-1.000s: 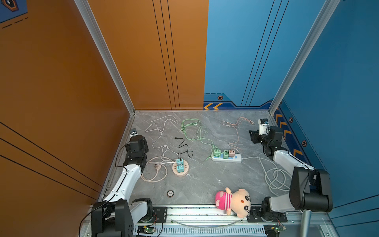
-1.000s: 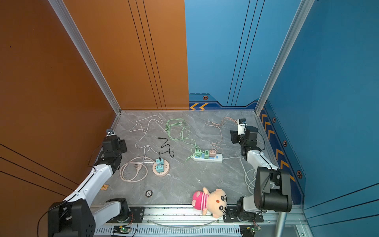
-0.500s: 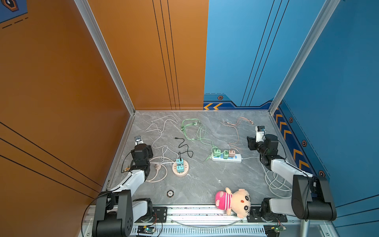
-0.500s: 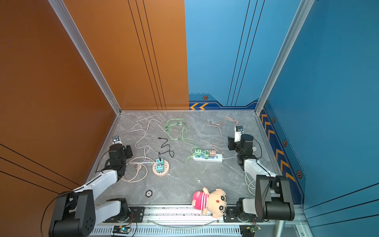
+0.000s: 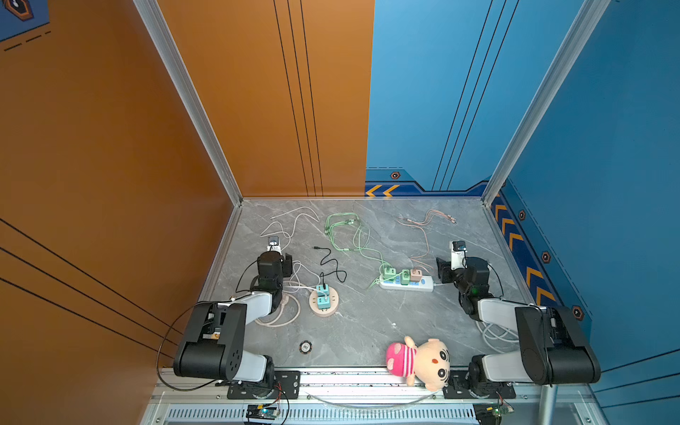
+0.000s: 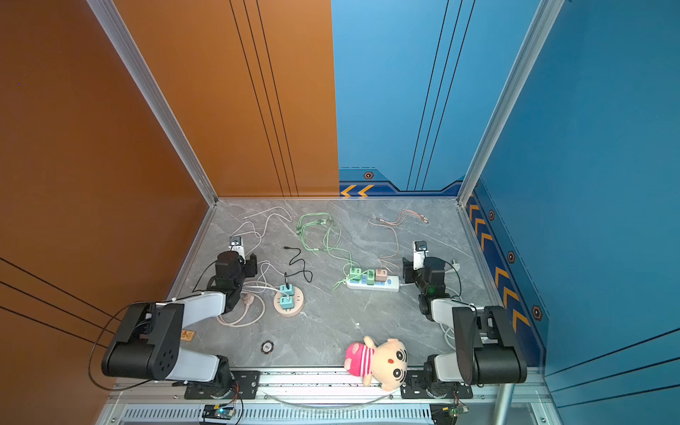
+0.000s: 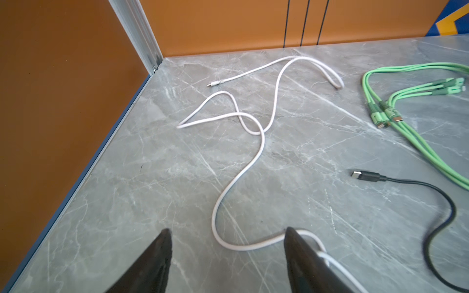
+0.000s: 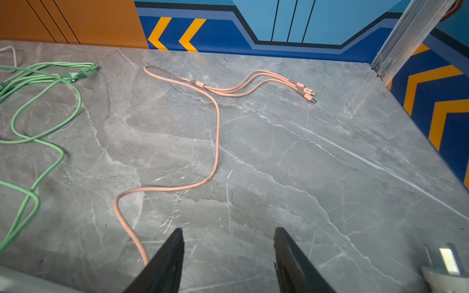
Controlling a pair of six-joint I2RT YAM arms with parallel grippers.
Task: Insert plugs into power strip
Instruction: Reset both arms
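Observation:
In both top views a white power strip lies right of centre. Two mint green plugs and a pale pink plug stand in it. Two teal-blue plugs sit in a round beige socket base. My left gripper is open over bare table, left of that base. A thin white cable runs past one of its fingertips. My right gripper is open just right of the strip, with nothing between its fingers.
Green cables, a black cable and a pink cable trail over the far table. A pig plush and a small disc lie near the front rail. A white pronged plug lies beside the right gripper. Walls close in on both sides.
Both arms have folded back and lowered. The left wrist moved away from the left wall toward the round base. The right wrist came forward, nearer the strip's end.

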